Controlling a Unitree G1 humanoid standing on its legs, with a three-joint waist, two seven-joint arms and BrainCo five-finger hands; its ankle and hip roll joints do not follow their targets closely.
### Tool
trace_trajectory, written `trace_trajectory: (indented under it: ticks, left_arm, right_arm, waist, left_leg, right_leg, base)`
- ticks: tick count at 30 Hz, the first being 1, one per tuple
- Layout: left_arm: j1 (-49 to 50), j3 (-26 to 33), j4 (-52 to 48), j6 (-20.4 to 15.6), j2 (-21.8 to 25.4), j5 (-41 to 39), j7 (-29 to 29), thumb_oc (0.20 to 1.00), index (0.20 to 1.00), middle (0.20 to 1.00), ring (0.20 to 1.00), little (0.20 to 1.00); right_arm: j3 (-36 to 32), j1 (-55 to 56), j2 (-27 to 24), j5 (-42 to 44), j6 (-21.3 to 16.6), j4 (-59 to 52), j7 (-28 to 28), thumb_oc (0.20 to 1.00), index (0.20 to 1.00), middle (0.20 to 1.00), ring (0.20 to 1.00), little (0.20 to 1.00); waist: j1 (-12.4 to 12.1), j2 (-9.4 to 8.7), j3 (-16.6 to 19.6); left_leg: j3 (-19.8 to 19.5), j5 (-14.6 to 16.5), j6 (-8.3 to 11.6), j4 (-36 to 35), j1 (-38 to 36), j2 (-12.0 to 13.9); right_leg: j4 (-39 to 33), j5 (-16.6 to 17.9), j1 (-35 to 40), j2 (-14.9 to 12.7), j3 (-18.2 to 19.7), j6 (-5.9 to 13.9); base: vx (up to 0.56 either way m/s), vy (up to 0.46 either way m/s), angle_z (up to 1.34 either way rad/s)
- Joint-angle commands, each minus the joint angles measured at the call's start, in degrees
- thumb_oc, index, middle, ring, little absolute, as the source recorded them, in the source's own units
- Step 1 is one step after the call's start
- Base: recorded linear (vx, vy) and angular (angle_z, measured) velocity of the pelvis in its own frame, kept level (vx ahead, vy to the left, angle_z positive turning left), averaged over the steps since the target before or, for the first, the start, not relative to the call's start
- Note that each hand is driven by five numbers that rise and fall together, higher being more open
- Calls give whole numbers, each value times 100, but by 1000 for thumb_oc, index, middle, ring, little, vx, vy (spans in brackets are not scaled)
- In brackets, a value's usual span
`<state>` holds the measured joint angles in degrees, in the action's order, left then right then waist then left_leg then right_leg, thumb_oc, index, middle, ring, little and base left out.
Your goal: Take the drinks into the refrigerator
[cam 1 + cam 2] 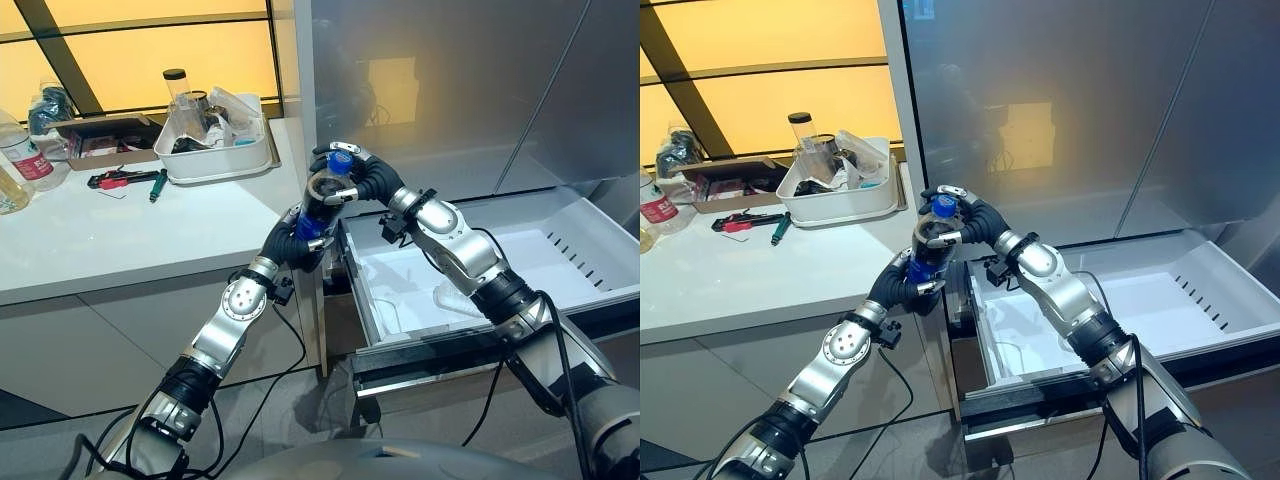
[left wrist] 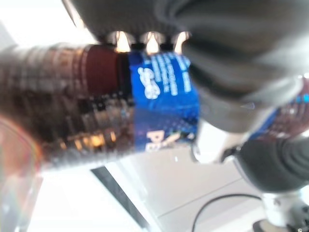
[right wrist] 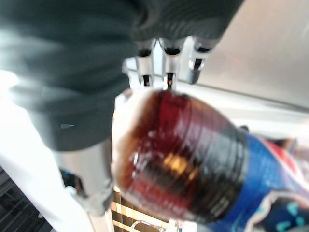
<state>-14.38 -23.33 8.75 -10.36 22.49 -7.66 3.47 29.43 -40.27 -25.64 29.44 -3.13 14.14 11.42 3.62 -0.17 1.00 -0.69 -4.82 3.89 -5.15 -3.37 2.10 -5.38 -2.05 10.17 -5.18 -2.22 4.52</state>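
Just below and to the right of our right robot hand (image 1: 352,168) the pulled-out refrigerator drawer (image 1: 400,300) lies open with a bare white floor. Its front left corner stands beneath our left robot hand (image 1: 305,228); the bench (image 1: 120,230) edge flanks it.

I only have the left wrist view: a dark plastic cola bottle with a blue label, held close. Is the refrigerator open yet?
Observer: Yes. The white refrigerator drawer is pulled out, just right of the cola bottle.
Operator: Is the other hand involved?
Observer: The right hand is open around the top, below the blue cap; the left hand is curled round the lower part.
Operator: Is it over the drawer?
Observer: Not quite; it is at the drawer's left edge.
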Motion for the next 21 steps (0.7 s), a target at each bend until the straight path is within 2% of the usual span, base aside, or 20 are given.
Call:
trace_trajectory:
  ticks: [1,15,21]
  left_arm:
    - [-710,641,-198,-522,-70,-343,94,200,200,200,200,200]
    - [-676,668,-362,-597,-81,-786,-29,200,200,200,200,200]
    - [-800,462,-467,-621,-205,-1587,-542,200,200,200,200,200]
  right_arm:
    - [-431,-323,-161,85,-229,307,-148,1000,1000,1000,1000,1000]
    - [-489,-323,-255,549,-216,1059,-96,1000,1000,1000,1000,1000]
    - [-312,-259,-260,856,-263,891,359,1000,1000,1000,1000,1000]
  waist:
    - [-166,-87,187]
    - [-197,-113,170]
    - [-198,-99,158]
  left_leg:
    - [123,994,-367,15,-562,-249]
    - [107,982,-360,15,-558,-253]
    - [109,974,-365,15,-568,-254]
  right_leg:
    - [42,126,-175,58,-28,42]
    - [42,127,-159,66,-43,45]
    - [43,132,-164,67,-42,55]
  base:
    - [0,0,0]
    - [0,0,0]
    - [0,0,0]
